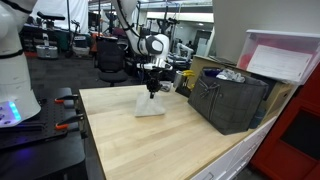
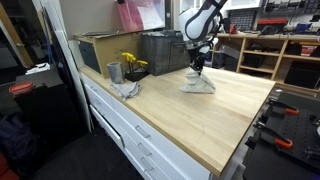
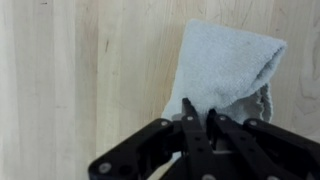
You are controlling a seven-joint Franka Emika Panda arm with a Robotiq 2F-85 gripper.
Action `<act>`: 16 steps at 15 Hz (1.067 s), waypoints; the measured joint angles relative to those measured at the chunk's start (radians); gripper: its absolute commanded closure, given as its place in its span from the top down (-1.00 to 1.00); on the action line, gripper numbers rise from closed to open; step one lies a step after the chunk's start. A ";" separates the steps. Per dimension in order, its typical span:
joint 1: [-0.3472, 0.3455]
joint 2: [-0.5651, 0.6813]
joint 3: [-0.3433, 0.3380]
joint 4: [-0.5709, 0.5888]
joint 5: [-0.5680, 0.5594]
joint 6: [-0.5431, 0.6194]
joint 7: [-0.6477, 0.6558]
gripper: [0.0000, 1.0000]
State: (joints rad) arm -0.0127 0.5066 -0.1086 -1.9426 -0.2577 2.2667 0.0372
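Single arm [image 1: 128,18] arches in from above, wrist [image 1: 155,45] bent so that the end effector [image 1: 152,88] hangs straight down, low and vertical in both exterior views, its two black fingers [image 3: 187,112] pinched almost together at the tips.

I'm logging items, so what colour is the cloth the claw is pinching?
Pale grey, plain. The cloth shows best in the wrist view.

Pale grey towel [image 3: 225,70], bunched into a peak, base on wooden tabletop [image 3: 60,80]
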 measured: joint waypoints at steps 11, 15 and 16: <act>-0.009 0.000 0.076 0.000 0.089 0.000 -0.097 -0.85; -0.009 0.000 0.080 -0.002 0.093 0.000 -0.113 -0.02; -0.008 0.000 0.084 -0.005 0.093 0.000 -0.113 0.12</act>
State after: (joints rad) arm -0.0207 0.5067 -0.0243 -1.9476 -0.1648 2.2667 -0.0755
